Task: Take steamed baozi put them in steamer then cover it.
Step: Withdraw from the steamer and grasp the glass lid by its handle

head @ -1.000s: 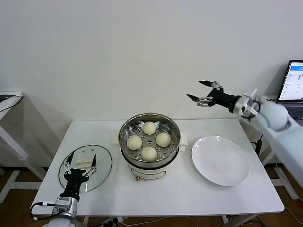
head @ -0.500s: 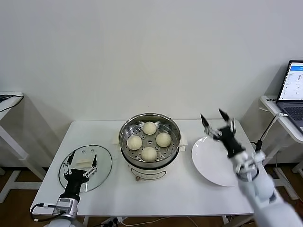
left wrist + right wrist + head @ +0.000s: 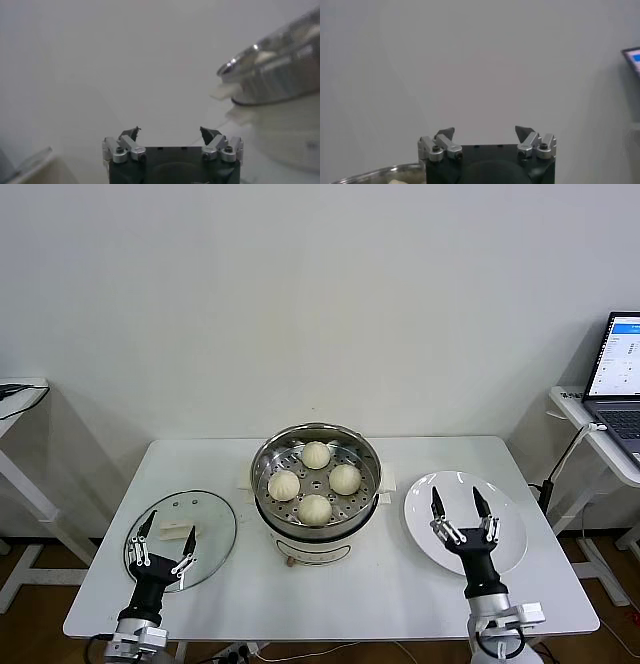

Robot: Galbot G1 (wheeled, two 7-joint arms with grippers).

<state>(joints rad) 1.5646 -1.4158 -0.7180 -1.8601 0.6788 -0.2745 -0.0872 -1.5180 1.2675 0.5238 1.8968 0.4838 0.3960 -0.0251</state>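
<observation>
At the lower left of the head view, the left gripper (image 3: 161, 547) stands upright with its fingers spread apart and empty, over the near edge of the round clear glass cover with a metal rim (image 3: 215, 550), which lies flat on the white table (image 3: 330, 594). The cover's white rectangular handle (image 3: 178, 532) shows between the fingertips, slightly toward the frame's centre. In mid-frame, the round shiny stainless-steel steamer on its white electric base (image 3: 316, 484) stands open, with four small cream-white pleated steamed baozi (image 3: 314, 508) on its perforated tray, so only the covering looks left to do. To do that well, the left pincer should reach forward, straddle the handle squarely, close firmly, lift the glass level and set it down centred on the pot's rim, clear of the buns. At the lower right, the right gripper (image 3: 464, 518) also points up with fingers apart and empty, over the flat round white plate (image 3: 510, 552), well apart from the steamer. A laptop (image 3: 618, 374) sits at the far right edge.
</observation>
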